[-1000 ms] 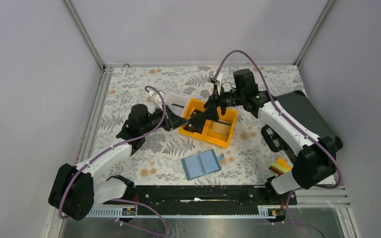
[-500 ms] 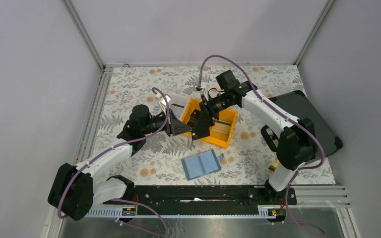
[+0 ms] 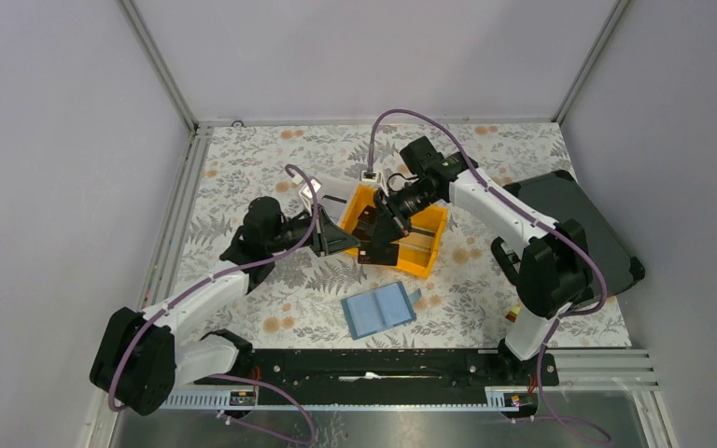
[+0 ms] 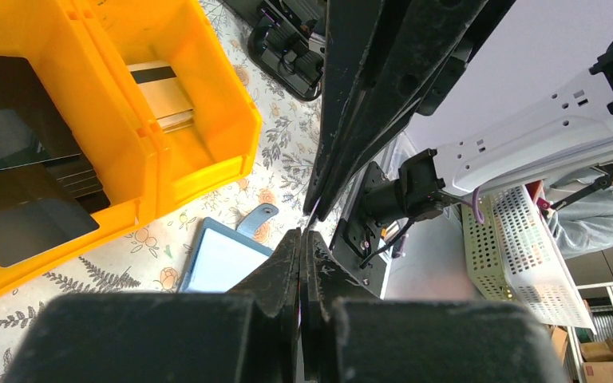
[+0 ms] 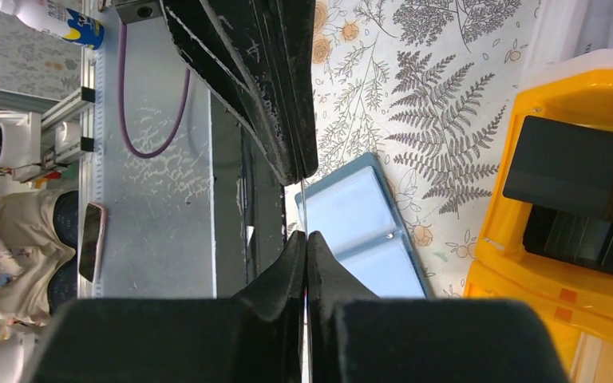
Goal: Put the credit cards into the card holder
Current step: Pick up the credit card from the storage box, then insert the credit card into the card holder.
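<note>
A thin credit card (image 5: 302, 209), seen edge-on, spans the short gap between my two grippers, just off the front left corner of the orange bin (image 3: 427, 245). My left gripper (image 4: 301, 233) is shut on one end of it and my right gripper (image 5: 305, 234) on the other. In the top view the left gripper (image 3: 344, 240) and the right gripper (image 3: 372, 248) meet tip to tip. Several dark credit cards (image 4: 25, 120) lie in the bin. The teal-blue card holder (image 3: 380, 310) lies open on the table below the grippers, also seen as the card holder (image 5: 359, 215).
A white bin (image 3: 334, 190) stands to the left of the orange one. A large black hard case (image 3: 579, 219) lies at the right edge, with a black strap (image 3: 513, 261) and a small orange item (image 3: 526, 313) near the right arm's base. The black rail (image 3: 373, 364) runs along the near edge.
My right arm has swung from above the orange bin down to the left gripper's tip, and its jaws have gone from open to shut on the card. The left gripper stayed shut.
</note>
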Controlling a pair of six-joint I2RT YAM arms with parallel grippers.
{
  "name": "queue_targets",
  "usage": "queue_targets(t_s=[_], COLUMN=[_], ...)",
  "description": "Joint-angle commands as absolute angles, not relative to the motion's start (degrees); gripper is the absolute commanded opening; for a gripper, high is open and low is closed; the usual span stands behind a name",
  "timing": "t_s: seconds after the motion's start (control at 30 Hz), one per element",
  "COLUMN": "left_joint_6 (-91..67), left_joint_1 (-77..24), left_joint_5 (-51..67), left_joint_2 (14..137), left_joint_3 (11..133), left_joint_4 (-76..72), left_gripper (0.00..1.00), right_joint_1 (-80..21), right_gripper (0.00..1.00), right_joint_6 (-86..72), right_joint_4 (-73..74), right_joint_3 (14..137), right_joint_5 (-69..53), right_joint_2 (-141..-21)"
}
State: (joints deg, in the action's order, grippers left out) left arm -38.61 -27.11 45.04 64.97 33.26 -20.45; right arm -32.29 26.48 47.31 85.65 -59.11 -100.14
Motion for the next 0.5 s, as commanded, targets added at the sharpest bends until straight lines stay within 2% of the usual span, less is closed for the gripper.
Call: queue_targets(t_s=[0.0,0.07,0.13,0.17,0.2,0.3,0.47], left_joint_6=[-37.7,-37.3,-36.6,-35.9,-35.5,-35.2,-40.9], left_joint_1=[-27.4,-27.4,-27.4,-27.5,-27.5,-28.0,-30.4], left_joint_5=[44.8,42.7,39.0,37.0,34.5,25.5,11.9], left_joint_2=[63.1,62.3,61.0,60.2,59.1,54.5,47.9], left_joint_3=[35.1,35.1,35.4,35.5,35.4,33.6,27.9], left_joint_4=[-21.7,-20.2,-17.0,-15.4,-13.9,-10.5,-5.2], left_gripper=[0.0,0.13,0.57,0.71,0.78,0.89,0.9], right_joint_1=[-32.6,-32.6,-32.6,-32.6,-32.6,-32.5,-34.6], right_gripper=[0.0,0.0,0.0,0.0,0.0,0.0,0.0], right_joint_6=[24.5,19.6,14.0,10.0,6.2,-9.1,-28.5], right_joint_4=[45.9,40.2,33.2,28.9,24.9,10.0,-13.1], right_joint_3=[86.9,83.3,77.9,75.3,72.3,62.1,43.0], right_joint_5=[-59.6,-57.9,-54.8,-52.1,-49.4,-43.1,-33.1], right_joint_2=[-97.5,-94.0,-89.9,-87.4,-85.2,-78.7,-68.1])
